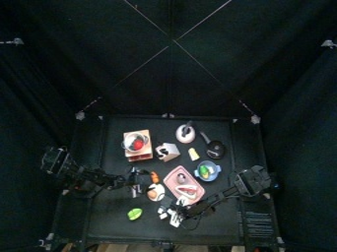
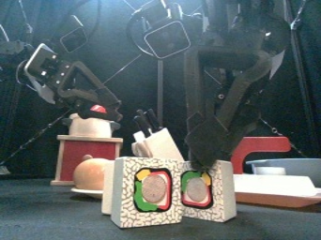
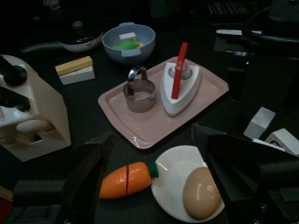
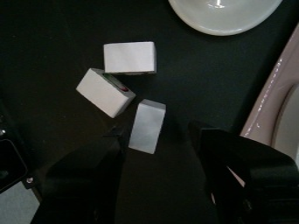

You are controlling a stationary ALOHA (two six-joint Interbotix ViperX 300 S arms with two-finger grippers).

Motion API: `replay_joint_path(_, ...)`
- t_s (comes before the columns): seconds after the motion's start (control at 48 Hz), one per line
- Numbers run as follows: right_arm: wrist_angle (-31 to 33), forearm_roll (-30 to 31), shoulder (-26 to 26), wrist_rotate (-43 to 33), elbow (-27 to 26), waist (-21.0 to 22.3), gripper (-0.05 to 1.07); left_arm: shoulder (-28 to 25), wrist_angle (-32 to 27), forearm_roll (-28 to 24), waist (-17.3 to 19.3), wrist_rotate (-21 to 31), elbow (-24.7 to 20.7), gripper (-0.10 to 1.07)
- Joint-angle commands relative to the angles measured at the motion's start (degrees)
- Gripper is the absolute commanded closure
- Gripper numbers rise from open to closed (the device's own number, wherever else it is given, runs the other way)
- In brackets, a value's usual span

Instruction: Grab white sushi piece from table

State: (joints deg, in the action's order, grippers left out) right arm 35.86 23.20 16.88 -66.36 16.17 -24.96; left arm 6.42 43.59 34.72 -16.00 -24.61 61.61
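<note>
Right gripper (image 4: 170, 166) hangs over three white sushi pieces (image 4: 149, 125), jaws apart, the nearest piece between them. In the right wrist view the pieces cluster centre-left of the frame on the black table (image 4: 47, 105): one upper (image 4: 129, 58), one middle (image 4: 104, 91), one nearest the jaws. In the front view two stand at bottom centre, fillings facing the camera (image 2: 153, 190).

Judgement: toy blocks, light, stiff, smooth-sided, so liable to tip or slide. Pinch the nearest piece across its flat long faces, mid-height.

Left gripper (image 3: 152, 179), jaws apart, hovers above the plate (image 3: 176, 166) holding an egg (image 3: 202, 192).
</note>
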Motion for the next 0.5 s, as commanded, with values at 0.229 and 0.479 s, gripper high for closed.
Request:
replay_joint_path(0.229, 0.1, -0.2, 0.0, 0.1, -1.4, 0.2, 0.24, 0.6, 0.2, 0.1, -0.1, -0.1, -1.0, -0.05)
replay_joint_path(0.479, 0.2, -0.1, -0.5, 0.1, -1.4, 0.2, 0.44, 0.6, 0.2, 0.1, -0.1, -0.1, -1.1, -0.05)
